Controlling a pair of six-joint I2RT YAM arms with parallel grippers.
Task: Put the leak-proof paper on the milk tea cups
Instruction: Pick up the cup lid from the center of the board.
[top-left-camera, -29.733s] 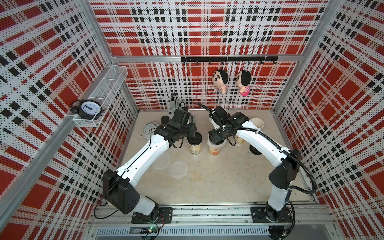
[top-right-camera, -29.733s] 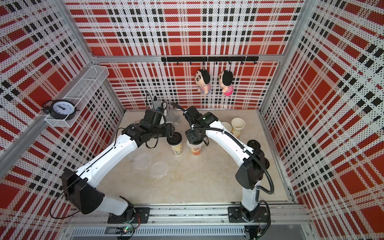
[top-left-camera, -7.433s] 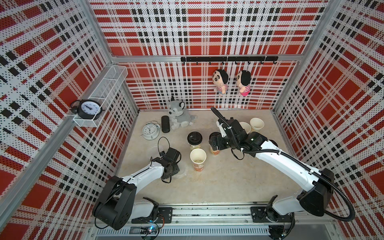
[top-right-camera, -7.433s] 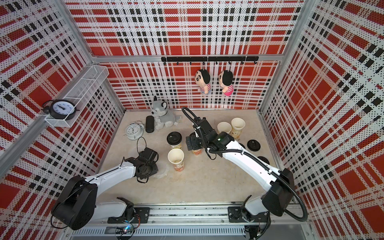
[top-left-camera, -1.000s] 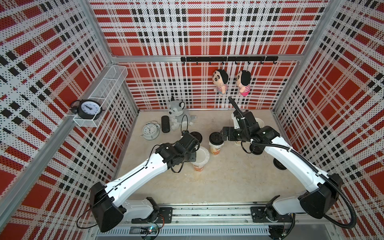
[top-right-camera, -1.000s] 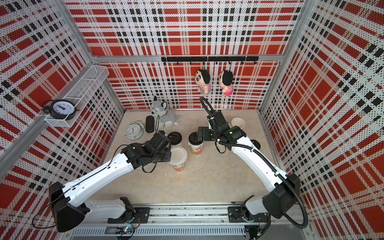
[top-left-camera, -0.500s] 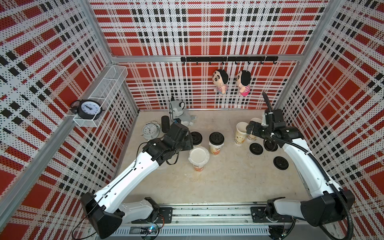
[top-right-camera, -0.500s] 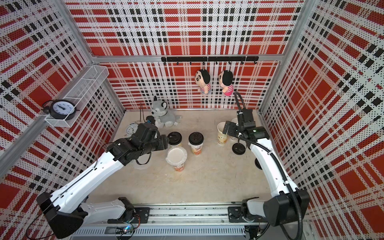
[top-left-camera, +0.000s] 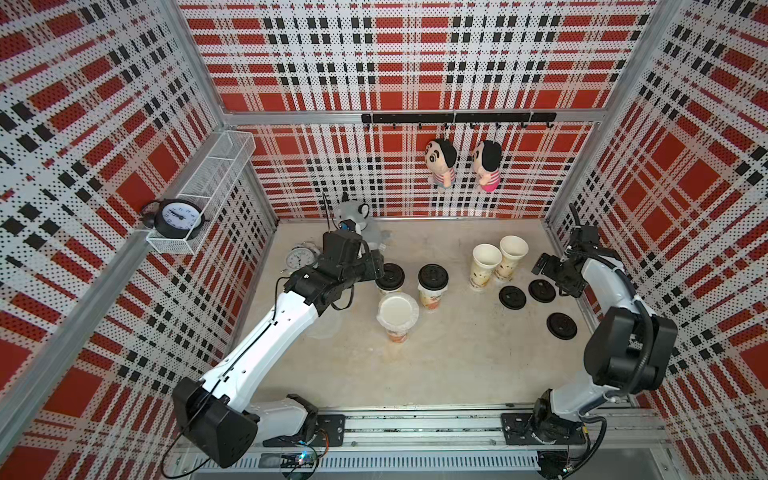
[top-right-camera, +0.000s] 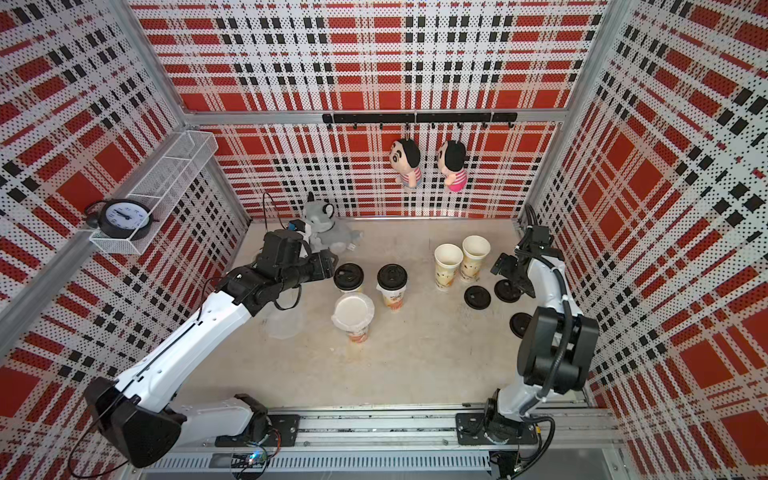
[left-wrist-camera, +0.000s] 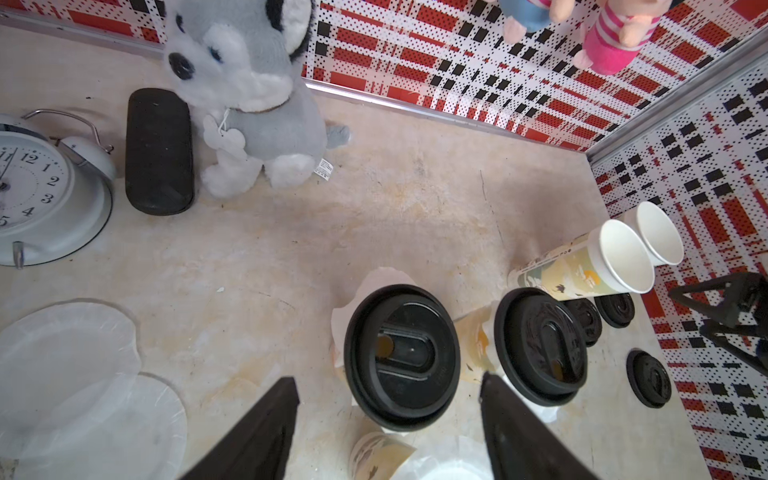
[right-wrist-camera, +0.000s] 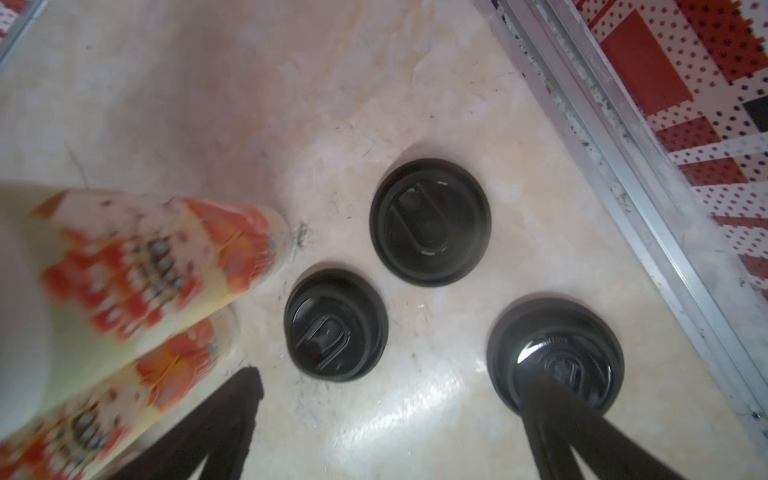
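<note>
Over the bench (top-left-camera: 457, 365) in both top views, finds leak-proof paper (top-left-camera: 398, 311) still capping the front milk tea cup (top-left-camera: 397, 334); left pincer (top-left-camera: 378, 268) pulled back since a second ago, elbow bent, right pincer (top-left-camera: 559, 277) swung out toward the wall. From the left wrist, shows fingers (left-wrist-camera: 266, 428) spread, empty, near a lidded cup (left-wrist-camera: 401, 357), spare sheets (left-wrist-camera: 75, 374) beside. From the right wrist, shows fingers (right-wrist-camera: 216, 428) parted, empty, over loose lids (right-wrist-camera: 430, 222).

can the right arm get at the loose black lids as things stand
Probably yes: the right claw hangs open above the loose black lids, nothing covers them, and the open cups stand to one side.
</note>
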